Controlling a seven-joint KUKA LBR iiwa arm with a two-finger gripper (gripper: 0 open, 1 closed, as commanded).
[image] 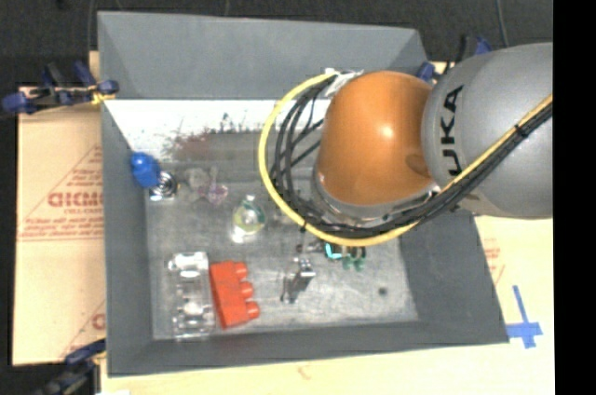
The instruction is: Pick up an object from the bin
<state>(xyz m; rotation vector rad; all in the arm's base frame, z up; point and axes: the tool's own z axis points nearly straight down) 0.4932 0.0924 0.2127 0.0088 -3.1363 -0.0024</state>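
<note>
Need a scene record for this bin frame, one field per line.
bin: grey metal bin
arm: orange wrist cover over the bin's right-centre
nearest the cover: small green piece; small grey metal piece
front left: red-orange block beside a clear plastic block
back left: blue ball
middle: clear rounded piece
held: cannot tell
</note>
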